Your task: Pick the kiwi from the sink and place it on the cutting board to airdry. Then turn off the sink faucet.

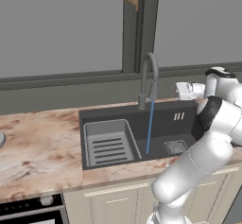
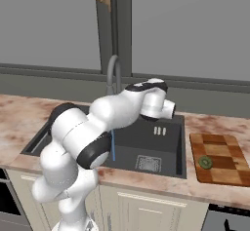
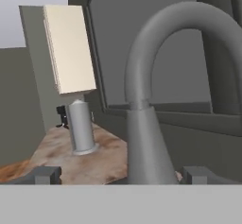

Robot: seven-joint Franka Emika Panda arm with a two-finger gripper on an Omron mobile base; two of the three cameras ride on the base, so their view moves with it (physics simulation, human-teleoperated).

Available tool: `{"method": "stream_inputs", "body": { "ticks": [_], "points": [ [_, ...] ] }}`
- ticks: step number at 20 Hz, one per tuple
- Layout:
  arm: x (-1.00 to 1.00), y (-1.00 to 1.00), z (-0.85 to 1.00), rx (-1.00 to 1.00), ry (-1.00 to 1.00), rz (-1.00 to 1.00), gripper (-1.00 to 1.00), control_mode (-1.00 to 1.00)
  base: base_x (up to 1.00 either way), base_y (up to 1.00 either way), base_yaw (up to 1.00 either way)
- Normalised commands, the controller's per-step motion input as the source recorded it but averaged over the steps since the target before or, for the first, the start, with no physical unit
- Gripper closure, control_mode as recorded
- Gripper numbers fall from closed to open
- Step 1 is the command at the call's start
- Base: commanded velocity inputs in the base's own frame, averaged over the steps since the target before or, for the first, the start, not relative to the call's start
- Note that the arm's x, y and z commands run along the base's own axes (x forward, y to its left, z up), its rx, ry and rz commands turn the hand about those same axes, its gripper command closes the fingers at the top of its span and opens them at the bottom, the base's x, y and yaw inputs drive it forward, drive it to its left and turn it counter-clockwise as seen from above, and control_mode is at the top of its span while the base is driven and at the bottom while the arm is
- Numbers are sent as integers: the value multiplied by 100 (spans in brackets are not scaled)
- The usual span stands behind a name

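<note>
**Kiwi Parked on Board; Running Tap Is Next Job**

SINK AREA, kitchen — The kiwi lies on the near part of the cutting board, on the side toward the sink, clear of my fingers. That puts the airdry half of the job at done, by my read; the faucet is the step in hand, w/ a blue stream of water running from its spout into the basin.

My arm reaches up and over the sink, elbow bent, wrist raised above the basin approx. level w/ the lower spout. The hand points sideways across the basin toward the tap, roughly horizontal, not down. My fingers are wide apart, nothing held; the spout's lower end stands ahead, between them as the hand view has it, w/ no contact that I can make out.

Next move, est.: find the side lever, which I can't pick out for certain here, then line up and push it to the off pos. Main risk: bumping the gooseneck en route, or nudging the lever the wrong way. Stream stopping = job done; then back off w/o touching the spout.
</note>
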Motion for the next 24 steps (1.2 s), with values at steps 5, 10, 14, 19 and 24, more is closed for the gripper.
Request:
{"method": "stream_inputs", "body": {
  "ticks": [5,10,14,19,24],
  "points": [
    [-3,-49,-7,1,0,2,-100,-100,0,0,0],
    [9,-19,-11,4,0,4,-100,-100,0,0,0],
    [29,0,-11,3,0,4,-100,-100,0,0,0],
    [25,-2,-11,2,0,5,-100,-100,0,0,0],
    [13,-21,-8,3,0,4,-100,-100,0,0,0]
  ]
}}
